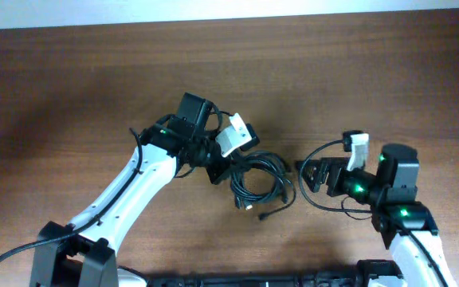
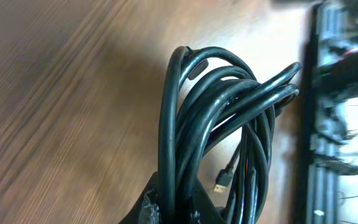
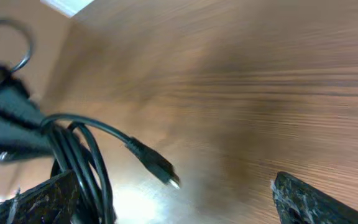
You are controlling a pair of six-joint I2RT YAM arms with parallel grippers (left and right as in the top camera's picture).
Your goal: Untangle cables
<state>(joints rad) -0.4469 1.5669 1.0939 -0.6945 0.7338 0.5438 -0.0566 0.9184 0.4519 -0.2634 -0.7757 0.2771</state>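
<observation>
brown wood worktop (image 1: 70, 96); your left hand (image 1: 220, 169) is clamped tight on one cord of the coiled cables (image 1: 260, 179) near mid-worktop; your right hand (image 1: 313, 175) stands spread wide, holding nothing, near the bundle; one plug (image 3: 161, 170) sticks out.

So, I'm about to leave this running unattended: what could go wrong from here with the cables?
1. The left pincer is clamped on one thin cord of the cable bundle. Pulling may tighten the tangle rather than free one cord.
2. The right pincer is wide open with a loose plug end ahead of it. Closing there could miss the thin cord, or catch neighbouring loops too.
</observation>
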